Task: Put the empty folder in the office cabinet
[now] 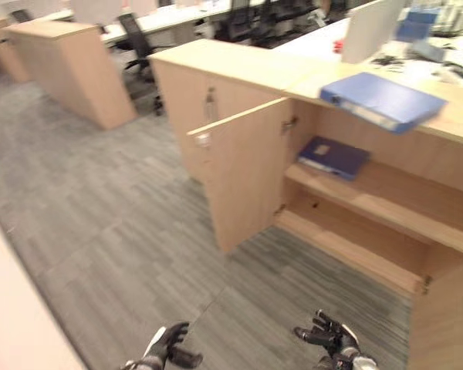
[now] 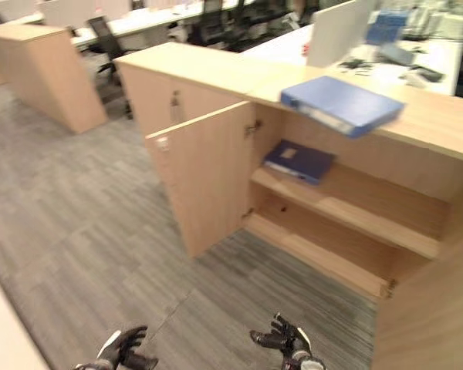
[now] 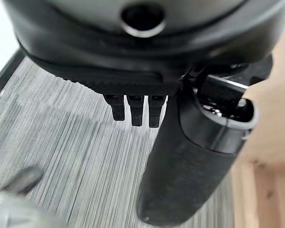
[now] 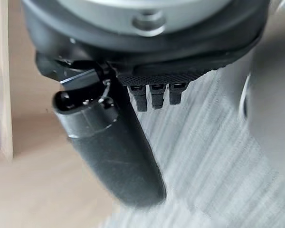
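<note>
Both hands hung low before the open office cabinet (image 1: 239, 177), left hand (image 1: 167, 347) and right hand (image 1: 329, 336) loosely spread, holding nothing. Two folders: a blue folder (image 1: 382, 100) atop the cabinet, a darker folder (image 1: 333, 156) on its upper shelf.

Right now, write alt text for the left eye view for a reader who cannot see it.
A blue folder lies on top of a light wood office cabinet whose door stands open, with a darker blue folder on the upper shelf inside. Low in the view, the robot's left hand and right hand hang open above grey carpet, holding nothing.
</note>
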